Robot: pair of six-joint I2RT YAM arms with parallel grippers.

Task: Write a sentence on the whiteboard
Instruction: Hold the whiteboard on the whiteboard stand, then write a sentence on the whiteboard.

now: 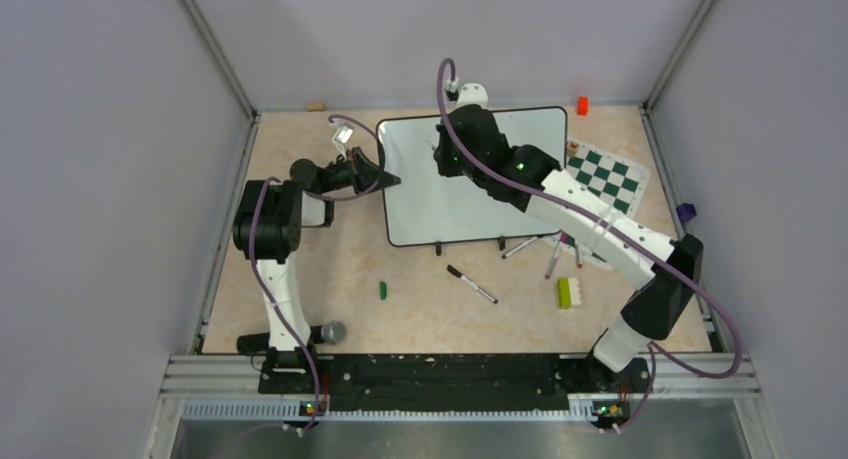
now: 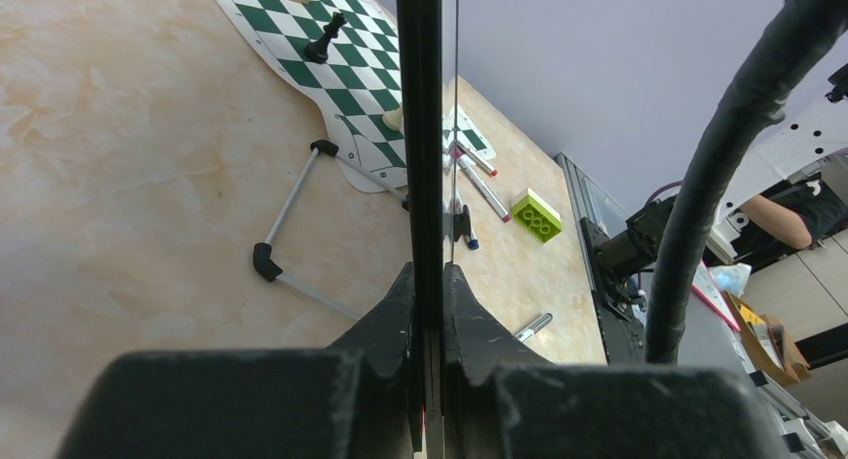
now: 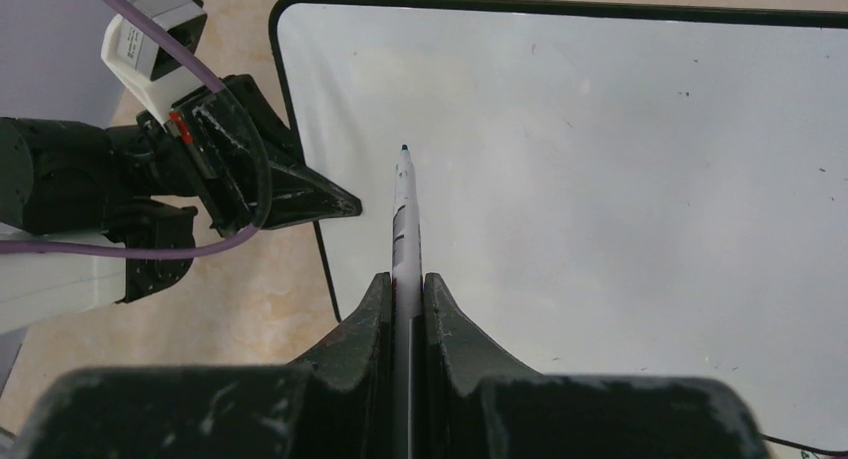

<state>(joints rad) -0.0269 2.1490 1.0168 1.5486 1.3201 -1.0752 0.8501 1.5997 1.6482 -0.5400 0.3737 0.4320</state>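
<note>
Whiteboard [image 1: 450, 209]: far middle of the worktop [image 1: 300, 299], surface white.
Marker [image 3: 405, 219]: teal tip over the board's left part.
Right gripper [image 3: 405, 279]: jaws clamped on the marker.
Left gripper [image 2: 428, 274]: jaws pinching the board's left frame.

The whiteboard [image 1: 425, 209] is a large, glossy white rectangle with a thin black frame and rounded corners. It stands propped at a slant just beside the chess mat [image 1: 606, 177], its long sides running away from it. Its surface is plain white with tiny dark specks. The left gripper [image 1: 392, 180] pinches the edge farthest from the mat.
</note>
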